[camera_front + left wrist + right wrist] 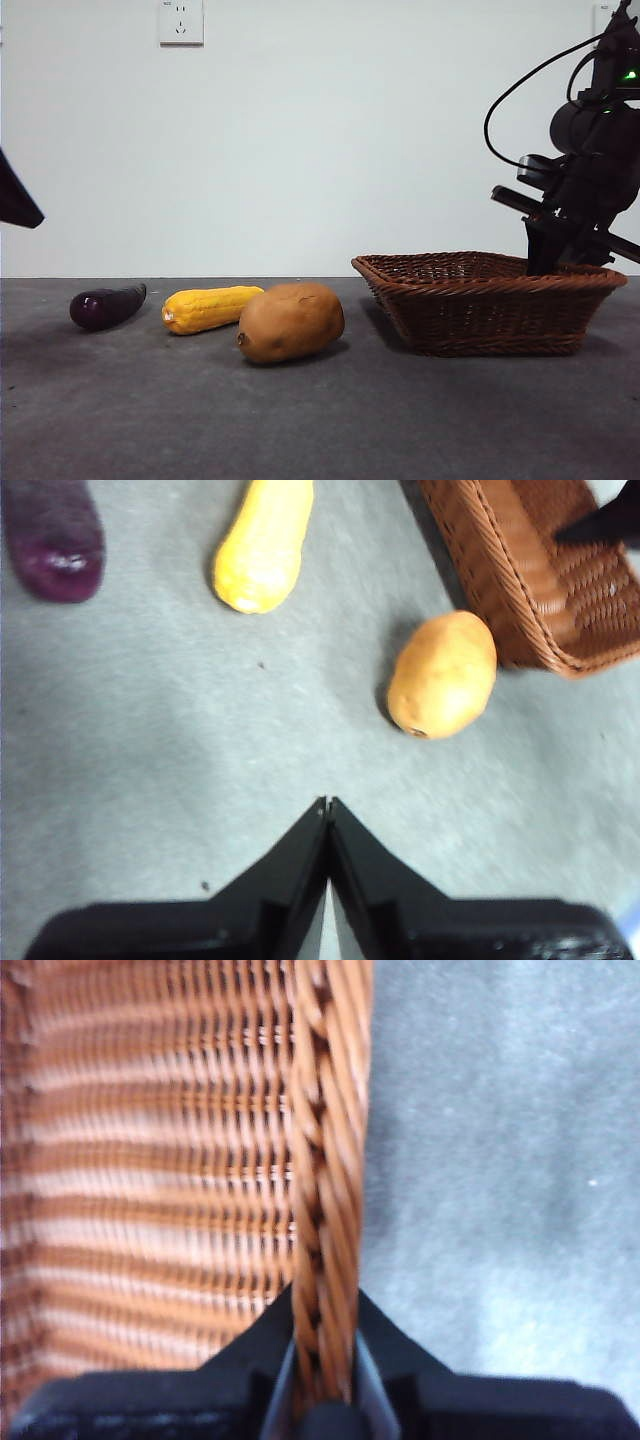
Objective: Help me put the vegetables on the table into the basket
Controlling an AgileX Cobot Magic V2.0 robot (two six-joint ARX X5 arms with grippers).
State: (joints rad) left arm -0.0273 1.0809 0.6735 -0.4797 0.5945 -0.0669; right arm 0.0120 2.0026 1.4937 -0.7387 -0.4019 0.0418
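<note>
Right gripper (322,1385) pinching braided rim of shallow dark brown woven wicker basket (480,315), apparently steadying it. Left gripper (327,810) pressed together, empty, above dark grey matte table (320,420). Glossy purple eggplant (106,305), yellow corn cob (208,307), rounded tan-brown potato (291,321) lying outside basket. Probable next move: left jaws spreading over nearby potato. Basket interior mostly hidden in front view.

Left of the brown wicker basket (480,305) lie the tan potato (291,321), yellow corn (210,308), then purple eggplant (106,305), farthest away.
</note>
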